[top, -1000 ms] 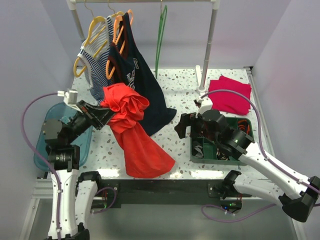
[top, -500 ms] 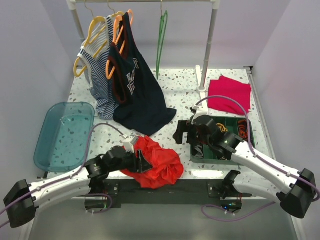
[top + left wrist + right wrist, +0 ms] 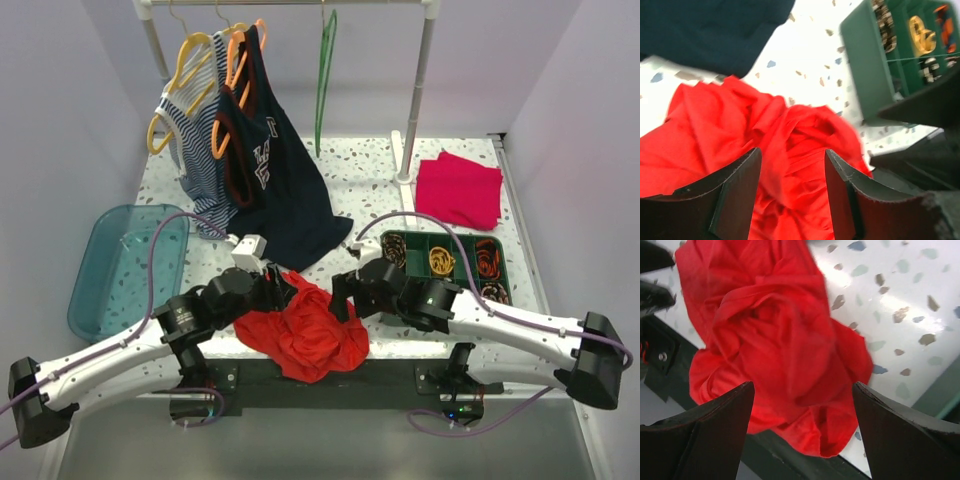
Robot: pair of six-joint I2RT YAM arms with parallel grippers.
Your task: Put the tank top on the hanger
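I have the plain, crumply red-orange tank top (image 3: 305, 330) lying in a bunched heap at the near edge of the speckled white surface (image 3: 365, 170), its lower folds drooping over the dark front bar (image 3: 400, 375). My left hand (image 3: 283, 288) sits at the heap's left side. Its fingers are apart and straddle a ridge of the cloth without pinching it. My right hand (image 3: 343, 292) faces it from the other side, jaws spread wide just above the folds, holding nothing. I judge the two are set opposite each other so that each can take its own part of the fabric and pull the bundle open, because no strap or neck opening can be picked out yet.

The thin bright green clothes hanger (image 3: 322, 80) hangs bare on the metal rail (image 3: 290, 3) at the back, edge-on to the overhead camera and well apart from the top. To its left on that rail are a navy lettered tank top (image 3: 275, 190) on orange hangers (image 3: 240, 55) and a striped top (image 3: 195, 150) on a yellow hanger (image 3: 180, 75).

A translucent teal tray (image 3: 125, 265) lies at the left, a green compartment box (image 3: 445, 260) at the right, and a folded magenta cloth (image 3: 460, 190) beyond it. Pale lavender walls close in the sides and back.
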